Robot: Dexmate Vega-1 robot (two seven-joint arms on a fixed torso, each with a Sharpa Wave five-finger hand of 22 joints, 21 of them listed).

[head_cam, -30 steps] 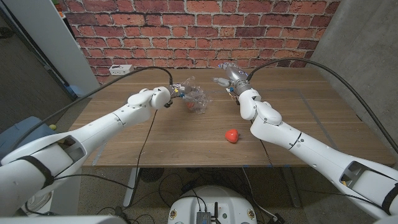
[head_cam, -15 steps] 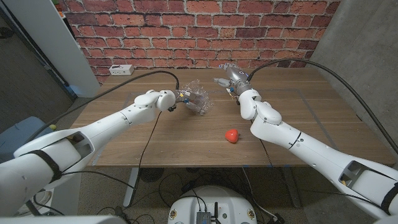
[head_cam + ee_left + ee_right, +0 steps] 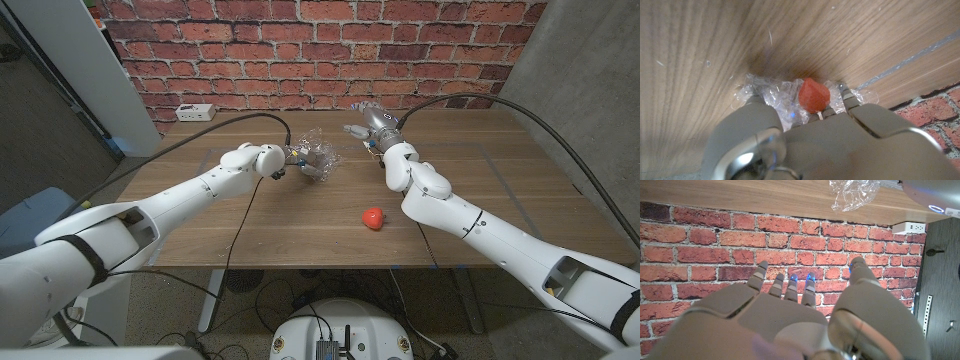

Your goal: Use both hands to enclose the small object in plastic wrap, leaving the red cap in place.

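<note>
Left hand (image 3: 268,160) is at the crumpled plastic wrap (image 3: 316,159), fingers into its near edge; whether they grip it is not clear. Small red object shows faintly inside the wrap, just past the fingertips. Right hand (image 3: 372,128) is raised beyond the wrap, fingers apart, holding nothing. Red cap (image 3: 373,217) sits on the wooden table (image 3: 200,225), well apart from both hands' fingers. White power strip (image 3: 195,111) at the table's far edge by the brick wall (image 3: 250,40).

In the head view the left hand (image 3: 268,160) is largely behind its wrist, and the wrap (image 3: 316,157) covers the fingertips, so the grip cannot be read. In the left wrist view the hand's back hides part of the red object (image 3: 813,95). The right wrist view cuts off the wrap at the frame edge.
</note>
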